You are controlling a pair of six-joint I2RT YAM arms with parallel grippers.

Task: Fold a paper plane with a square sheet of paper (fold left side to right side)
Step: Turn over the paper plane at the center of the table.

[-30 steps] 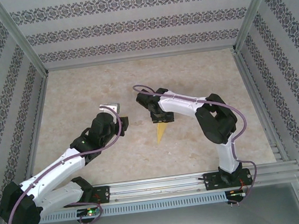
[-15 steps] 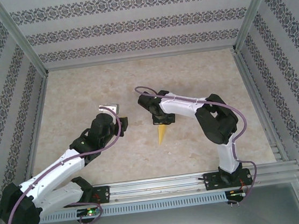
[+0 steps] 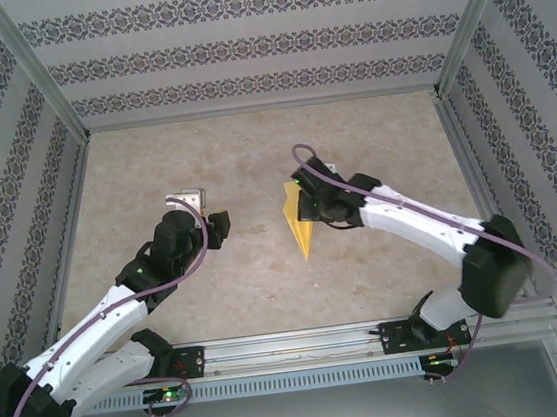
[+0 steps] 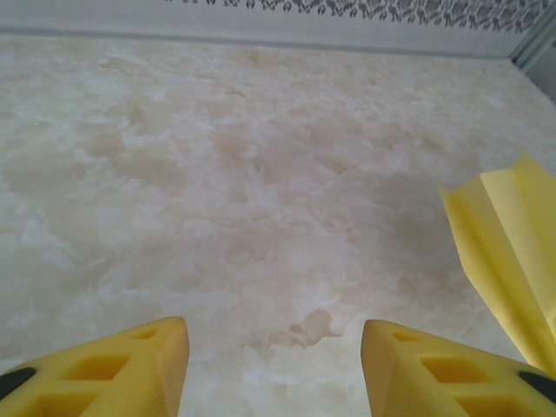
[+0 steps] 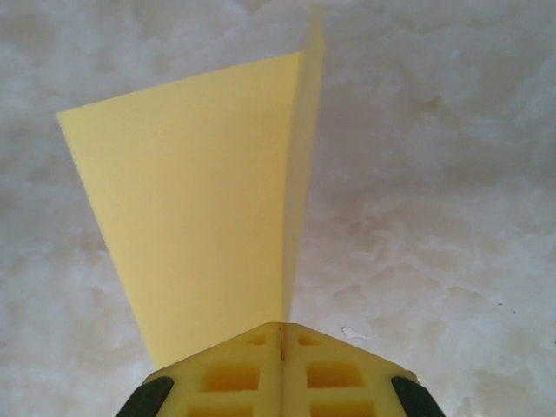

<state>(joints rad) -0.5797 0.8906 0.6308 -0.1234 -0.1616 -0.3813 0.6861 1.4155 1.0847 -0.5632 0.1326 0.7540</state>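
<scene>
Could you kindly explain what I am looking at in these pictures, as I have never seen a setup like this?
These are two robot arms bolted at the near edge of a marbled table. The overhead picture comes from a fixed camera above and behind them. The other two come from small cameras on each wrist, looking out past that arm's own yellow fingers. The left pincer is open, with nothing between its fingers, and it hovers above the table. The right pincer is shut on the folded yellow paper, a narrow pointed shape. From overhead it sits near the table's middle, with its point toward the arms. The left wrist camera catches it at the right edge.
</scene>
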